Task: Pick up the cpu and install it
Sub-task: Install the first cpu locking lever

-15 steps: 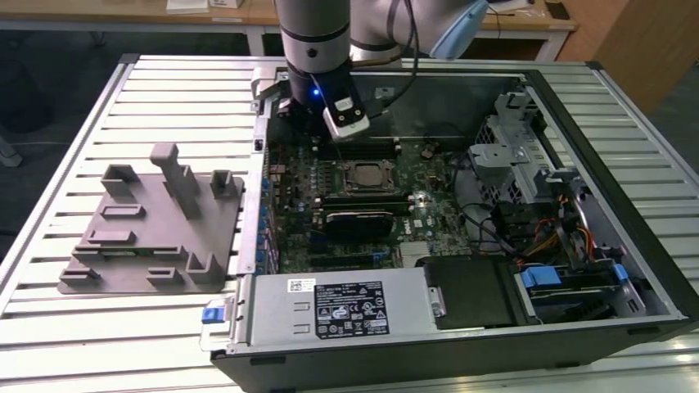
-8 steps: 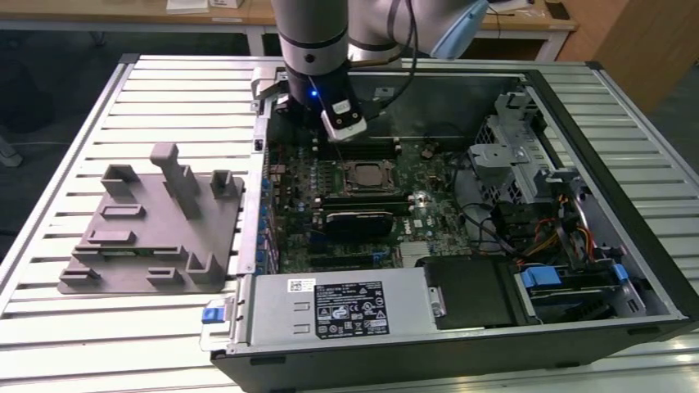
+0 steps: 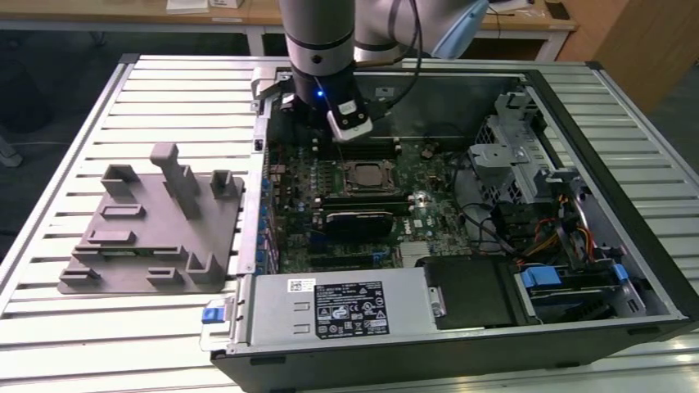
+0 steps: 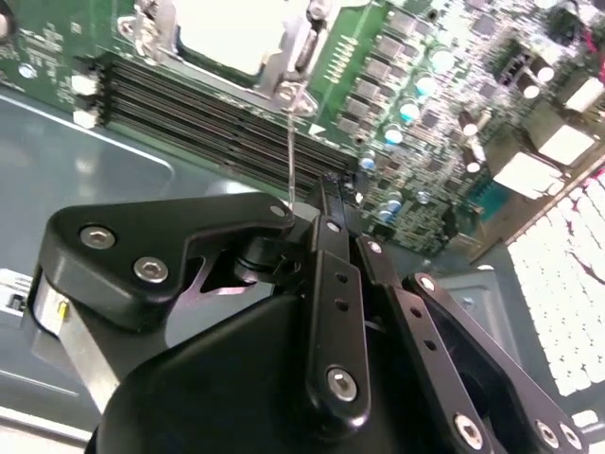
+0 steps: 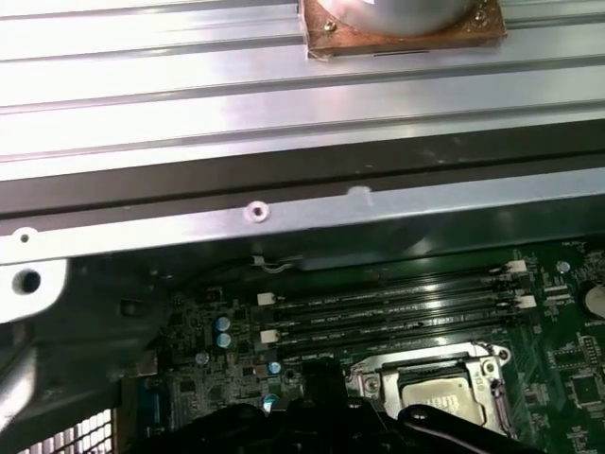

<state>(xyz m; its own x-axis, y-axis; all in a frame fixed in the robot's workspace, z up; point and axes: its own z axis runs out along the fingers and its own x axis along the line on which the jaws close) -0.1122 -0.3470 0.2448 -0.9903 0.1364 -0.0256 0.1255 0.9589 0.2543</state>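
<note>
While the cpu [image 5: 442,402] sits in the motherboard socket [image 5: 371,386], the jaws hover just beyond its far side, closed together.

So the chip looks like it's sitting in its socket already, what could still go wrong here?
Two things, I'd guess. The thin metal lever stands up from the socket corner and reaches right up to the gripper, so a sideways move could bend it or disturb the cpu. And the gripper hangs close over the memory slots and small capacitors, which a bump might damage.
</note>
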